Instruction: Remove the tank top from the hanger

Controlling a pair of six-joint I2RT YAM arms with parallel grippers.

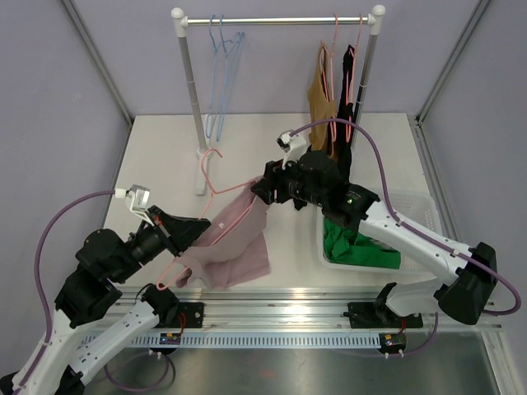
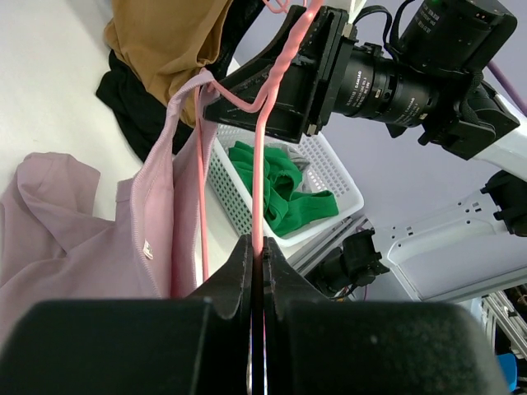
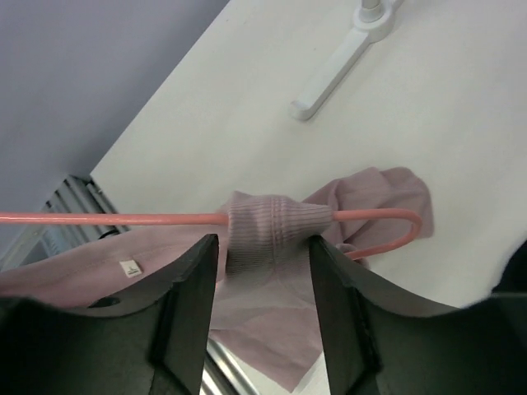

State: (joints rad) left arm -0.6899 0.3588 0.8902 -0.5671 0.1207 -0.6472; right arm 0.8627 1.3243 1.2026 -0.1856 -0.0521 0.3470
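- The pink hanger (image 2: 258, 156) is clamped by the left gripper (image 2: 260, 262).
- The pink tank top (image 1: 239, 247) is draped from it.
- Its strap (image 3: 272, 226) is straddled by the right gripper (image 3: 263, 247); a grip cannot be told.

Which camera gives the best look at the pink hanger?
Top external: nearly the whole pink hanger, hook included. Left wrist shows the wire pinched in the left gripper, the twisted neck and part of a shoulder bar; right wrist, one strap-wrapped end.
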